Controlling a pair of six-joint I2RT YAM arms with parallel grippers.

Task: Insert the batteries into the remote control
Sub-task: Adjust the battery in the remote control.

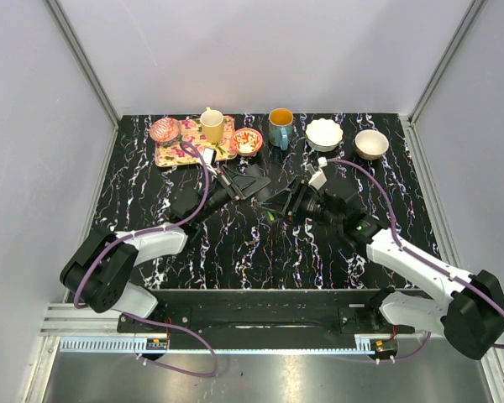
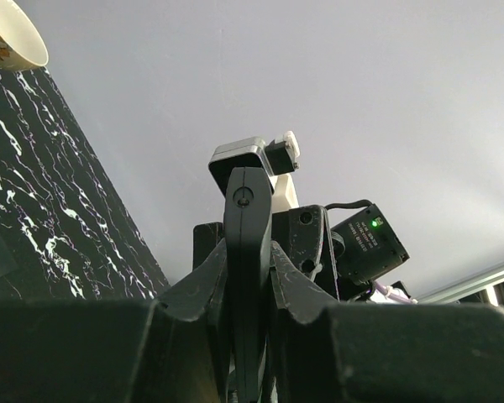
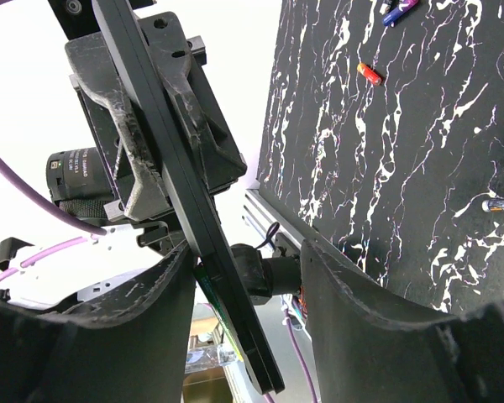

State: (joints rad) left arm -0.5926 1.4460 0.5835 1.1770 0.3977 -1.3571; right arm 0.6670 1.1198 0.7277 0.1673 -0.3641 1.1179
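Black and slim, the rectangular plastic remote control [image 2: 248,222] is pinched edge-on between the pressed-in fingers [image 2: 203,281] of the left gripper [image 2: 248,256] and held clear of the table. Its far end passes between the fingers [image 3: 353,311] of the right gripper [image 3: 250,281], whose jaws stand partly open. The bar lies close to one finger, but contact cannot be determined. A green sliver [image 3: 208,294] runs along the bar's edge there; whether it is a battery cannot be told.

Writing: white print on a black cylindrical housing [image 3: 77,175] behind the left gripper, and on a black camera module with a lit green lamp [image 2: 368,239], is too small to read.

Surroundings: on the black, white-veined table [image 1: 260,252] lie a small red cylinder [image 3: 369,73], a purple-blue one [image 3: 399,12] and a grey-blue one [image 3: 502,204], all well apart from both grippers. Along the far edge stand a floral tray [image 1: 175,157] bearing a pink glass bowl [image 1: 165,130] and a yellow mug [image 1: 212,126], then a red-patterned bowl [image 1: 246,141], a teal mug [image 1: 280,128], a white bowl [image 1: 324,134] and a beige bowl [image 1: 371,144]. The bar covers part of the left gripper's body in the right wrist view.
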